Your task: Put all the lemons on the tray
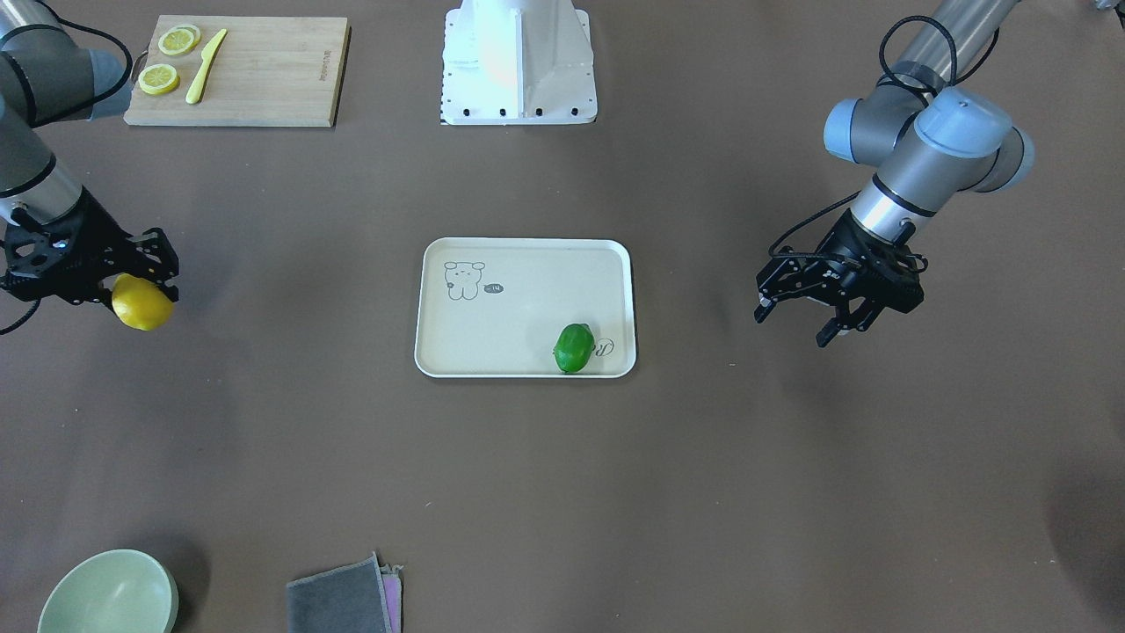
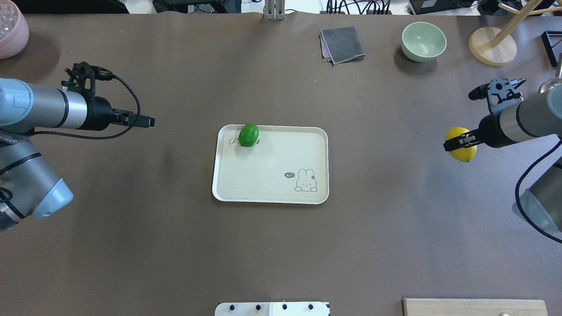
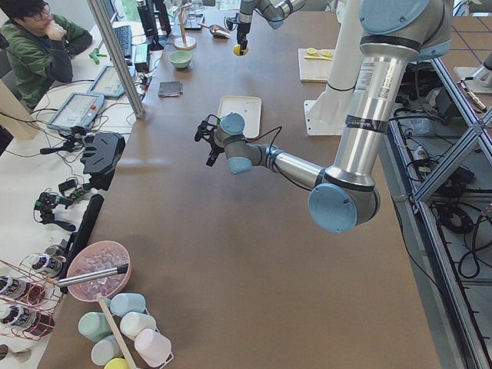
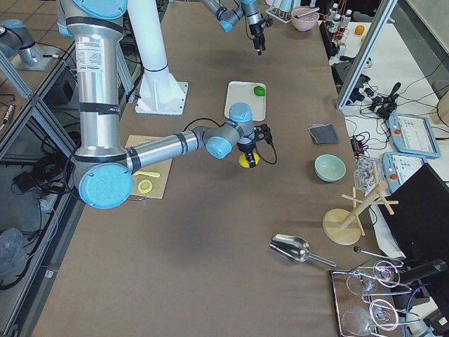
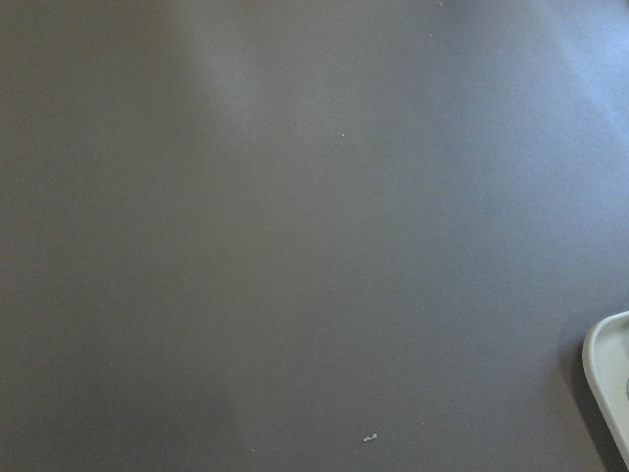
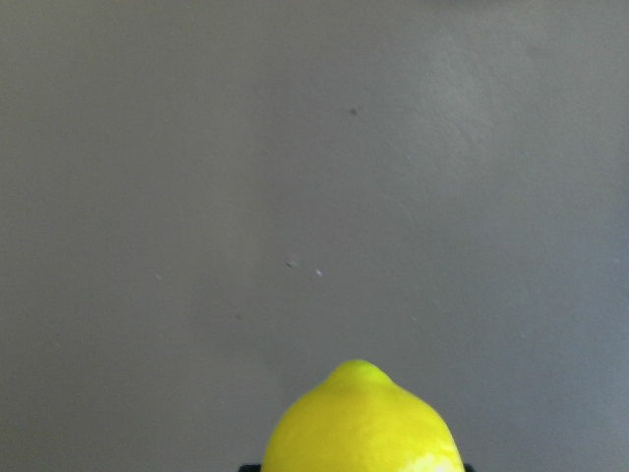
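Brown matte bench (image 1: 562, 492) under both arms, with cream tray (image 1: 518, 299) at its middle. On tray already: green lemon (image 1: 574, 348), resting near one corner, over the script lettering. Clenched in right end effector (image 1: 141, 283): yellow lemon (image 1: 142, 304), held above the surface, well apart from tray on the robot's right side. Left end effector (image 1: 795, 323) released, jaws apart, holding nothing, hovering well off tray's other side.

Step in hand, by the look of it: carrying the second fruit across to tray. To do it well: keep height until past the raised rim, travel level, and aim for the open middle or the half by the cartoon animal, away from the green fruit so as not to knock it. Lower until nearly touching before letting go; oval fruit likely to roll if dropped. Leave left arm parked. Ignore lemon slices (image 1: 178, 40) on wooden cutting board (image 1: 264, 75).
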